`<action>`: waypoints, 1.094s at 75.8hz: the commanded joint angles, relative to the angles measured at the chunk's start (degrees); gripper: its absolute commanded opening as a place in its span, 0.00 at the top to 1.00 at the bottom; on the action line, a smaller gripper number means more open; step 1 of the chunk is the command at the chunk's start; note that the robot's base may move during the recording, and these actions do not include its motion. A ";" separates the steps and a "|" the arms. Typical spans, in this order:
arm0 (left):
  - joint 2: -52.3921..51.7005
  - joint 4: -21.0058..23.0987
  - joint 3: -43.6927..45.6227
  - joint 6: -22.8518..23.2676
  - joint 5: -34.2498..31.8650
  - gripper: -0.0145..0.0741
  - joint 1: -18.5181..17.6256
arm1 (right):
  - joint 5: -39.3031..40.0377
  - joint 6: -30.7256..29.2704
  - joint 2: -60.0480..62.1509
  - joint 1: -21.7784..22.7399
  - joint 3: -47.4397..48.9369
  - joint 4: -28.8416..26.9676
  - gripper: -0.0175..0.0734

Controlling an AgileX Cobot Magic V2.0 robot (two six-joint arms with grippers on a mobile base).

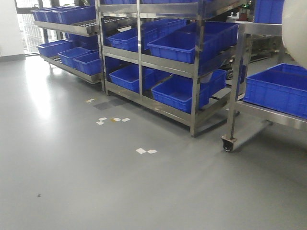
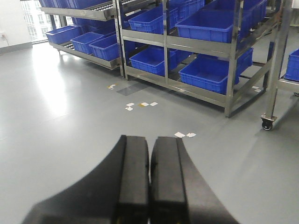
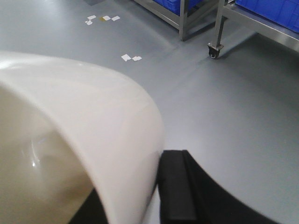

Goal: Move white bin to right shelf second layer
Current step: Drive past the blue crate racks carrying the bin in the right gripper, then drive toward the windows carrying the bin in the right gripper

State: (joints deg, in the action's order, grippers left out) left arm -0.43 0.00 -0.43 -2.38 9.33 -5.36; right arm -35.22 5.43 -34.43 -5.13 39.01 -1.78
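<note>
The white bin (image 3: 84,121) fills the left of the right wrist view, its glossy cream wall curving over the grey floor. My right gripper (image 3: 138,182) is shut on the bin's wall: one black finger (image 3: 175,186) presses its outside, the other shows dimly inside. A blurred part of the bin (image 1: 296,28) shows at the front view's top right corner. The right shelf (image 1: 240,72) stands on casters at the right edge. I cannot tell which level is its second layer. My left gripper (image 2: 149,138) is shut on nothing, above the floor.
A blue crate (image 1: 280,88) sits on a steel level of the right shelf, whose caster (image 1: 228,143) rests on the floor. Two more steel racks (image 1: 194,72) full of blue crates stand ahead and to the left. White paper scraps (image 1: 146,151) lie on the grey floor.
</note>
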 commanded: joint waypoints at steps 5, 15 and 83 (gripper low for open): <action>-0.81 0.00 -2.11 0.18 -4.90 0.74 -0.26 | 5.35 -0.25 -0.21 0.38 1.73 -0.03 0.75; -0.81 0.00 -2.11 0.18 -4.90 0.74 -0.26 | 5.35 -0.25 -0.21 0.38 1.73 -0.03 0.75; -0.81 0.00 -2.11 0.18 -4.90 0.74 -0.26 | 5.35 -0.25 -0.21 0.38 1.73 -0.03 0.75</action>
State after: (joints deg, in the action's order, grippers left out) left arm -0.43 0.00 -0.43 -2.38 9.33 -5.36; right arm -35.33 5.43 -34.43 -5.13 39.01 -1.78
